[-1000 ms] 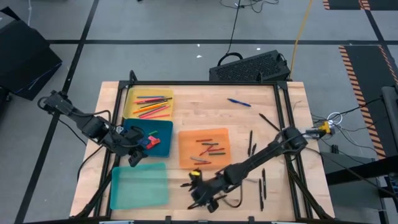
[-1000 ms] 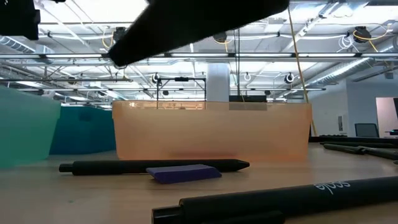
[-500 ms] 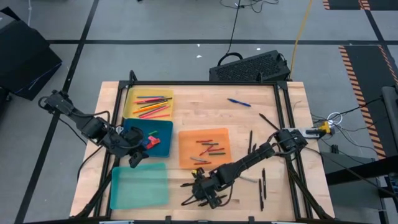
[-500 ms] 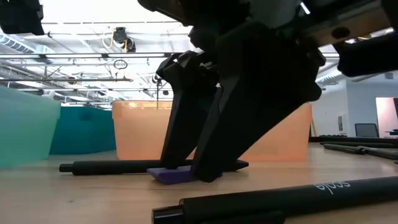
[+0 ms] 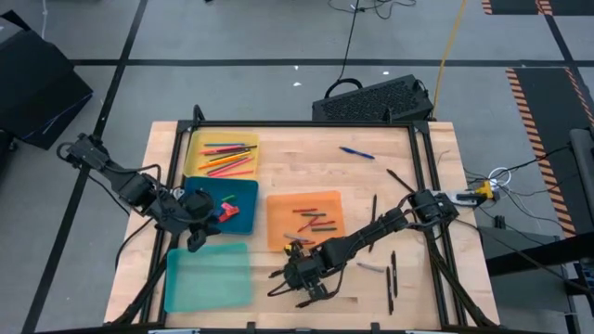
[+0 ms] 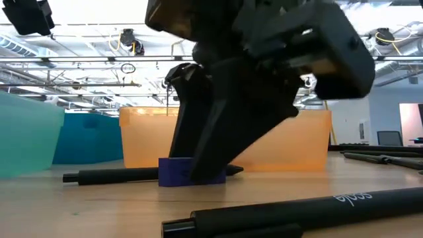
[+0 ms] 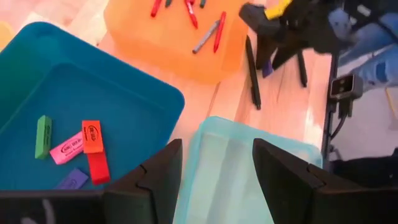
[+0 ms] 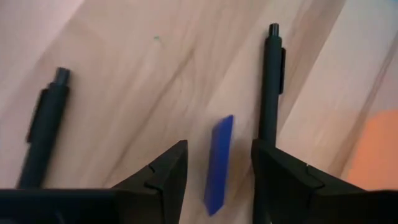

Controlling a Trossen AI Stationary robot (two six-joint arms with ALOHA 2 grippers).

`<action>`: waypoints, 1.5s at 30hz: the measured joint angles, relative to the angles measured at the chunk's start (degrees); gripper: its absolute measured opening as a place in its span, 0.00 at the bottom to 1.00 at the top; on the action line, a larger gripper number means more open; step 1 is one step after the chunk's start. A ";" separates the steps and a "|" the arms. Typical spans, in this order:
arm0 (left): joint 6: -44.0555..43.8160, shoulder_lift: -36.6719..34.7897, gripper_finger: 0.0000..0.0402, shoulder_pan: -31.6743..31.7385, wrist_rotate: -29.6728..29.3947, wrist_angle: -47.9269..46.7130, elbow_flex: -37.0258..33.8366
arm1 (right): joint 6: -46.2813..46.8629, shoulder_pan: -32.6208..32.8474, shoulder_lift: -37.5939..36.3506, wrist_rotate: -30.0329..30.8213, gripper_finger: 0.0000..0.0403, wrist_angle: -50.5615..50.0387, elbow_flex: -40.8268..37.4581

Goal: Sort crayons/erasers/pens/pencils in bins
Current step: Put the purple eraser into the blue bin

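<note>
Blue eraser (image 8: 219,163), tipped up on edge since half a second ago, when it lay flat on the wood. Right claw (image 6: 198,173) has come down astride it, fingers spread, not yet clenched; grasp judged imminent. Black pen (image 8: 269,87) just beside. Orange bin (image 6: 225,135) behind. Left claw (image 7: 214,180), released, hovers between teal bin (image 7: 249,168) and dark blue bin (image 7: 93,93), the eraser's likely destination.

Four shallow plastic bins sit on the bench: one yellow (image 5: 221,155), one dark blue (image 5: 225,204), one orange (image 5: 304,219), one teal (image 5: 208,276). The dark blue one holds five small block erasers (image 7: 91,135). One blue pen (image 5: 356,153) lies apart.
</note>
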 joint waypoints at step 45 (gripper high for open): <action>37.09 7.47 0.49 -1.22 -13.92 47.92 -1.62 | 22.48 -5.47 -22.20 11.23 0.04 15.86 0.17</action>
